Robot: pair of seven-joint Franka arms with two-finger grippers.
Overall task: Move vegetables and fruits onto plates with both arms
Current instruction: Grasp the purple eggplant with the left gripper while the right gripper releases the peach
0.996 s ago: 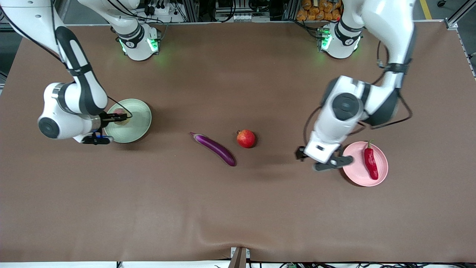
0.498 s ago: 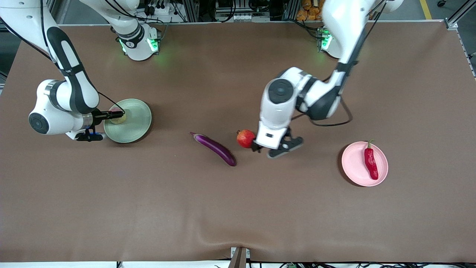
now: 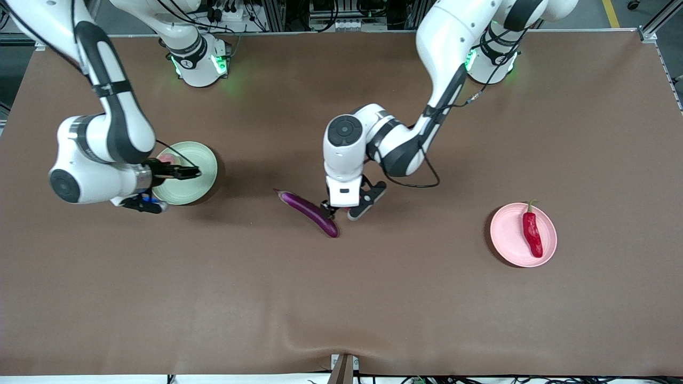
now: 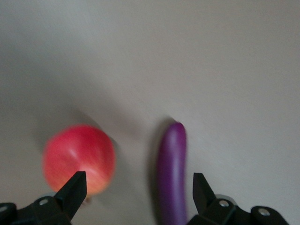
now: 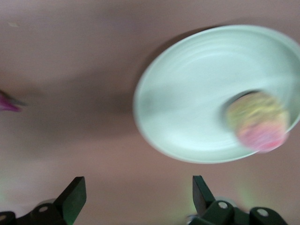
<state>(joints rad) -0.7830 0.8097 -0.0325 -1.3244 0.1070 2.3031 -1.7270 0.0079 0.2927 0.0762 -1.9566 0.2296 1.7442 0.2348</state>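
The purple eggplant [image 3: 309, 212] lies at the table's middle. My left gripper [image 3: 341, 210] is open above it, and its wrist hides the red pomegranate-like fruit in the front view. In the left wrist view the gripper [image 4: 138, 187] hangs open over the gap between that red fruit [image 4: 78, 159] and the eggplant [image 4: 171, 178]. The pink-and-green fruit [image 3: 169, 159] lies on the green plate [image 3: 201, 160]. My right gripper [image 3: 191, 172] is open and empty over that plate. The right wrist view shows the plate [image 5: 187, 93] and fruit [image 5: 258, 122]. The red chili [image 3: 532, 233] lies on the pink plate [image 3: 507, 234].
The brown table cover [image 3: 341, 298] is bare toward the front camera. Both arm bases [image 3: 197, 61] stand along the table's edge farthest from the camera. The eggplant's stem end just shows at the edge of the right wrist view [image 5: 7, 103].
My left arm swung from beside the pink plate to over the red fruit and the eggplant. My right gripper drew off the pink-and-green fruit and shifted across the green plate.
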